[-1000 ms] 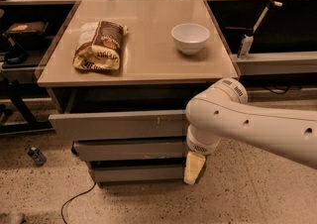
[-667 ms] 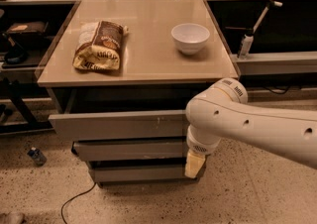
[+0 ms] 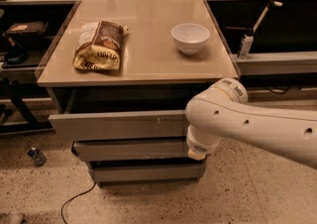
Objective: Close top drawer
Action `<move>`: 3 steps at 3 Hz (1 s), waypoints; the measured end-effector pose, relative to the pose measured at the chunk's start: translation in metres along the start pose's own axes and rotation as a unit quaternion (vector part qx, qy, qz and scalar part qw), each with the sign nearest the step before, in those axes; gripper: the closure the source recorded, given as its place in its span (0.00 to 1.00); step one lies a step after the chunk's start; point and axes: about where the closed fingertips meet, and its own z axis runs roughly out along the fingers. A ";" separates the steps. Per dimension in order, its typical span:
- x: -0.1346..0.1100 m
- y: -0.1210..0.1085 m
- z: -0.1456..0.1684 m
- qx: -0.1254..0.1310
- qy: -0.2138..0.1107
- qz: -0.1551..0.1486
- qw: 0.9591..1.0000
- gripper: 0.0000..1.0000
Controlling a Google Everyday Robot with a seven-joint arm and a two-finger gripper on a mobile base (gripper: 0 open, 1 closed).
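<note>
Nothing's done yet I reckon: top drawer (image 3: 119, 125) pokes out below the tabletop (image 3: 148, 54), hand (image 3: 198, 154) low by its right end, can't tell its grip.

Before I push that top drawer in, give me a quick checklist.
1. Top drawer shut: not ok, its front stands out past the tabletop edge.
2. Gripper on the drawer front: cannot tell; only its tip shows under the wrist, by the second drawer right end.
3. Nothing sticking up over the front: ok.
4. Snack bag and bowl clear of the drawer: ok, both on the tabletop.
</note>
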 end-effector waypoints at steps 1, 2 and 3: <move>-0.009 -0.010 -0.001 0.009 0.003 -0.005 1.000 0.89; -0.020 -0.026 0.001 0.016 -0.007 -0.003 1.000 1.00; -0.032 -0.041 0.004 0.021 -0.012 -0.004 1.000 1.00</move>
